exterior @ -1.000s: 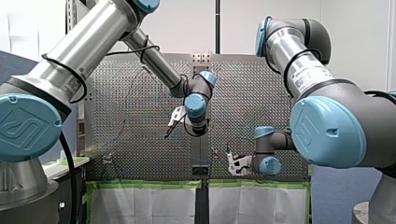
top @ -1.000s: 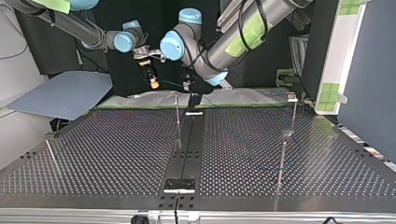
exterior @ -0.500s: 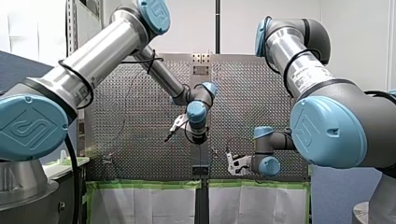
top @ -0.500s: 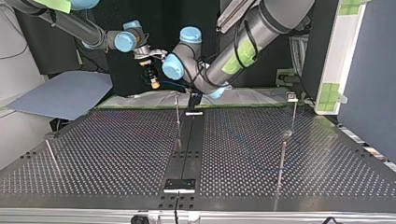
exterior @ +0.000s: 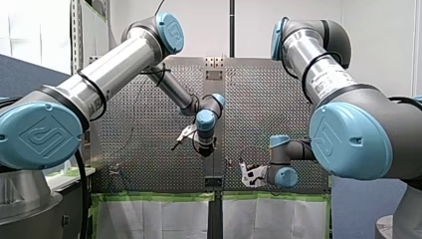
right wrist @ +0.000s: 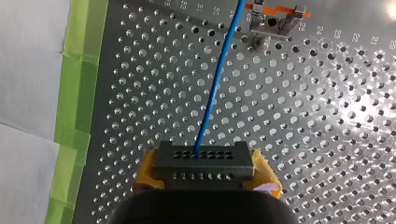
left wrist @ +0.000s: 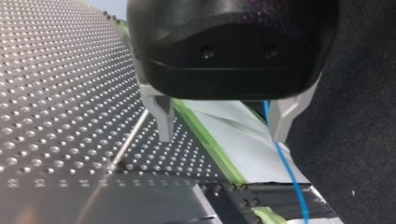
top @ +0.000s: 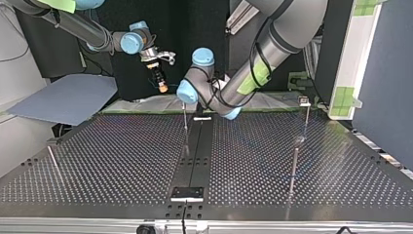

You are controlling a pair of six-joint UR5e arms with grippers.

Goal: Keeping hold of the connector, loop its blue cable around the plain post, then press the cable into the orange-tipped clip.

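Left gripper open beside the cable; right gripper clamped on the connector.

Left wrist view: my left gripper (left wrist: 223, 127) is spread wide with nothing between its pale fingers (left wrist: 163, 120), above the edge of the perforated table (left wrist: 51, 93). The blue cable (left wrist: 292, 175) runs just by one finger, along a white sheet (left wrist: 243, 140) edged with green tape (left wrist: 210, 144). Right wrist view: my right gripper (right wrist: 205, 173) pinches the grey connector (right wrist: 204, 159) between yellow pads (right wrist: 145, 170). The connector's long axis lies across the fingers and its holed face points ahead. The cable leaves that face straight ahead over the table and passes just beside the orange-tipped clip (right wrist: 275, 18).
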